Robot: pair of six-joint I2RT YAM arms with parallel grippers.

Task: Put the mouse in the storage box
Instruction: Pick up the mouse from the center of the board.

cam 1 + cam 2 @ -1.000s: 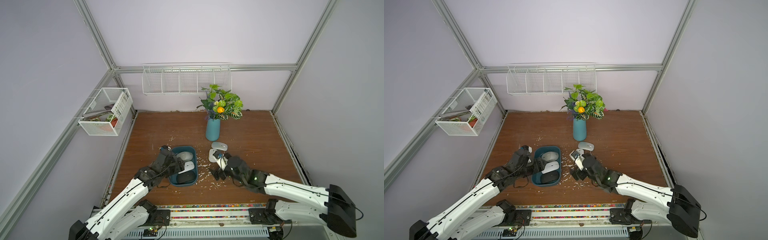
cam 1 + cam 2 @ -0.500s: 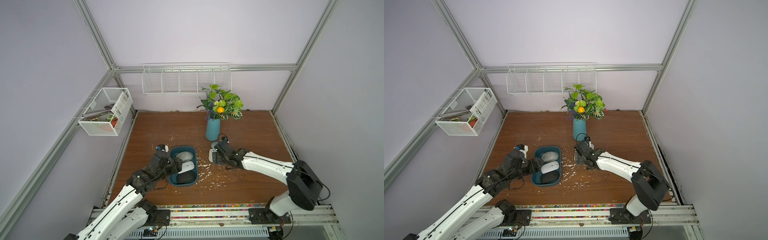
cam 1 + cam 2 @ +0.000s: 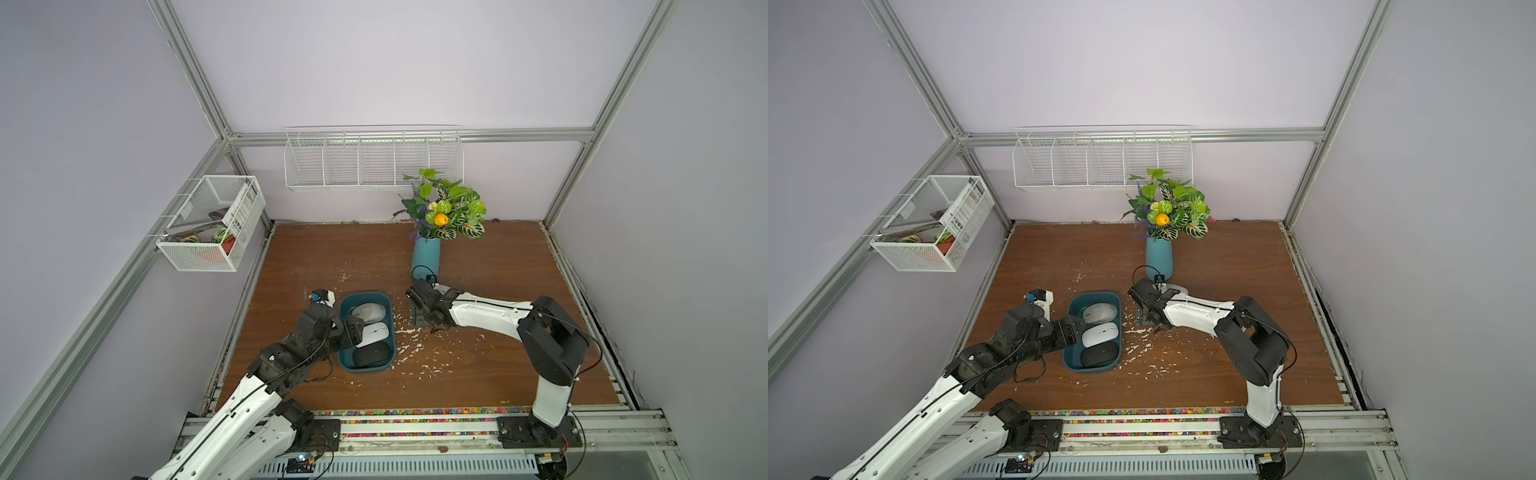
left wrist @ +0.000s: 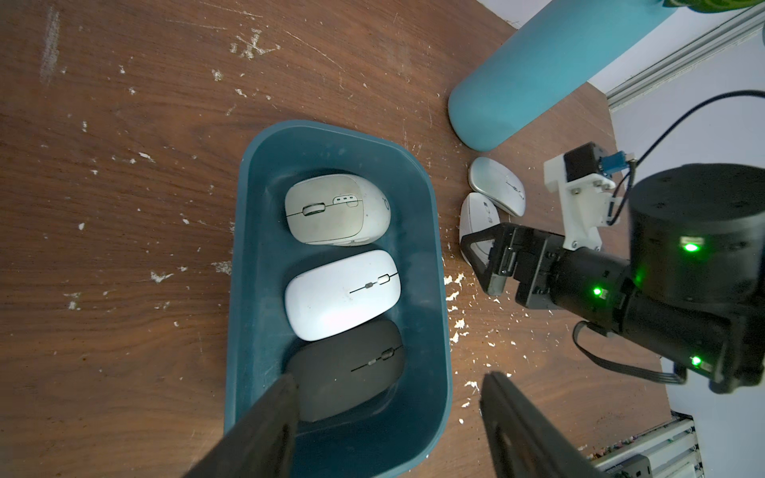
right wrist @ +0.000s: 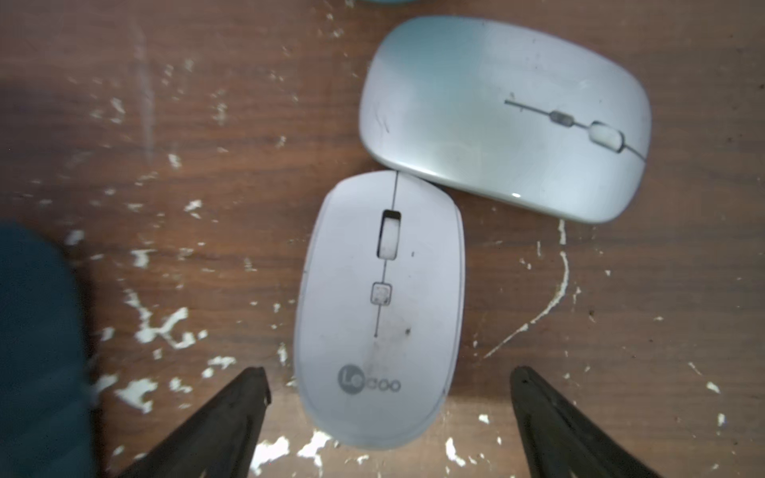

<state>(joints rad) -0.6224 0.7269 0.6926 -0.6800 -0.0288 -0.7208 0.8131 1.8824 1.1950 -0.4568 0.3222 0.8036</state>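
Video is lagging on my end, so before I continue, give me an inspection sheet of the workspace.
Surface: brown wooden table, scuffed, white flecks beside the storage box.
Job's things: box holds a beige mouse, a white mouse and a black mouse; Lecoo mouse and silver mouse lie touching on the table.
Clutter: blue vase with plant.
Tools: left tool open above the box; right tool open around the Lecoo mouse's rear, not gripping.
Cables: black cable loops at the right wrist.
Surroundings: wall wire rack; side wire basket holding items.
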